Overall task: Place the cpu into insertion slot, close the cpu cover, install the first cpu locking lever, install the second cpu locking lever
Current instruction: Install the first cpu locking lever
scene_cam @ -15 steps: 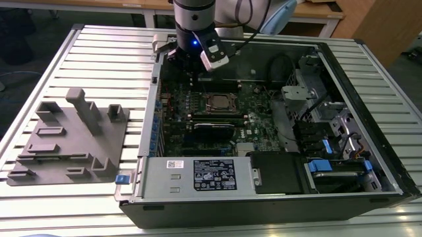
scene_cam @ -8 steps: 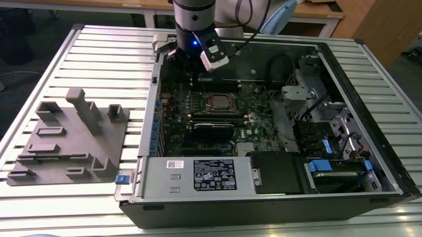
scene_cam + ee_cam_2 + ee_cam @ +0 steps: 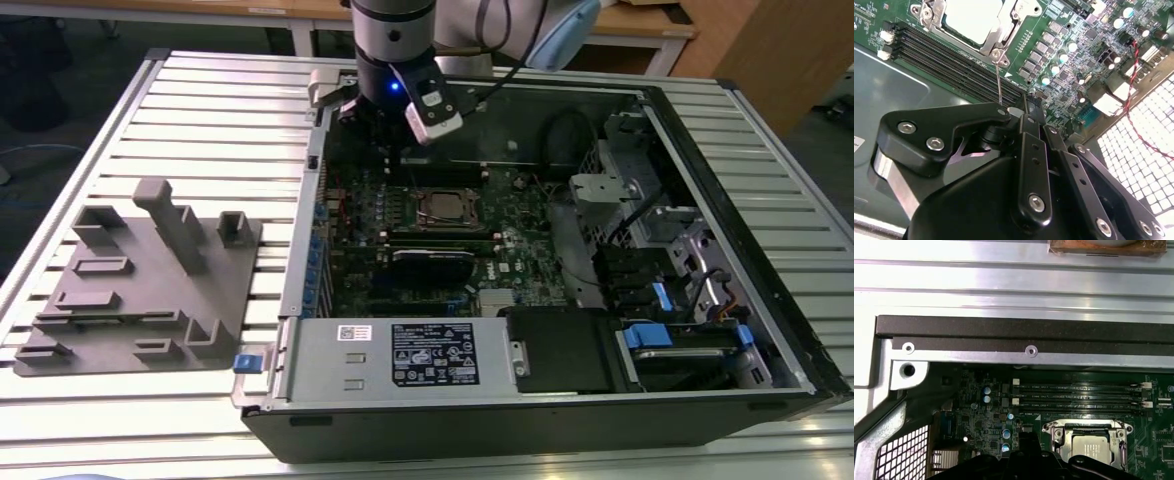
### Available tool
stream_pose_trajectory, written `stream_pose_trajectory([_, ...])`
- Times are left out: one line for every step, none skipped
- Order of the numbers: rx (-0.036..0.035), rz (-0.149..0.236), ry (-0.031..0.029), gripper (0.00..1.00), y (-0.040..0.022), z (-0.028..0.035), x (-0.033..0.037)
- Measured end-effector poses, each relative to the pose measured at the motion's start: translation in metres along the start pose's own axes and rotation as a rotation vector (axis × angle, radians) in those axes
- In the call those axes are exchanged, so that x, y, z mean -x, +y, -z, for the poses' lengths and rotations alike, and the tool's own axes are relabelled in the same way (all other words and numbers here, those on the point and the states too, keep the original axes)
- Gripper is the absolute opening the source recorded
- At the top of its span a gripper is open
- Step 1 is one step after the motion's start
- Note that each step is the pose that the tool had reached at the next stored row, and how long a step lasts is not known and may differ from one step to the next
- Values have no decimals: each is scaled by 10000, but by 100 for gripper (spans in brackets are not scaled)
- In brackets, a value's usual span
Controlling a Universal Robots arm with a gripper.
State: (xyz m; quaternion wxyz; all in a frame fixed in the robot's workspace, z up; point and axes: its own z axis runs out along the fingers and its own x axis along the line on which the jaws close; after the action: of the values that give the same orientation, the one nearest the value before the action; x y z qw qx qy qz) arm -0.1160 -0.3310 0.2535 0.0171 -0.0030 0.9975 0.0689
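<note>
The cpu (image 3: 974, 17) already sits in the slot (image 3: 450, 222) on the board of the open case (image 3: 747, 250), which lies on the table (image 3: 200, 100) toward the exterior view's right edge. The cover (image 3: 1003, 31) lies flat over it, framing the chip so it cannot lift. A thin wire lever (image 3: 998, 80) rises from the socket's corner to the pincer (image 3: 1015, 111), whose fingers are drawn together, apparently clamped on the lever's free end to swing it.

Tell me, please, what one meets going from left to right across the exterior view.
Grey moulded holder → cpu on the green board → silver metal bracket → computer case's right-hand wall.
</note>
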Motion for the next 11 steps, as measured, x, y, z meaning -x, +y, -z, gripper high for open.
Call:
stream_pose_trajectory([0, 1, 0, 11, 1, -2, 0])
stream_pose_trajectory([1, 2, 0, 11, 2, -4, 0])
stream_pose_trajectory([0, 0, 0, 11, 3, -6, 0])
stream_pose_trajectory([0, 0, 0, 11, 4, -10, 0])
stream_pose_trajectory([-1, 0, 0, 11, 5, -12, 0])
stream_pose_trajectory([-1, 1, 1, 11, 5, -14, 0])
stream_pose_trajectory([-1, 0, 0, 11, 6, -18, 0])
stream_pose_trajectory([-1, -1, 0, 11, 9, -22, -1])
stream_pose_trajectory([0, -1, -1, 11, 15, -26, -1])
stream_pose_trajectory([0, 0, 0, 11, 25, -30, -1])
stream_pose_trajectory([-1, 0, 1, 11, 39, -34, -1])
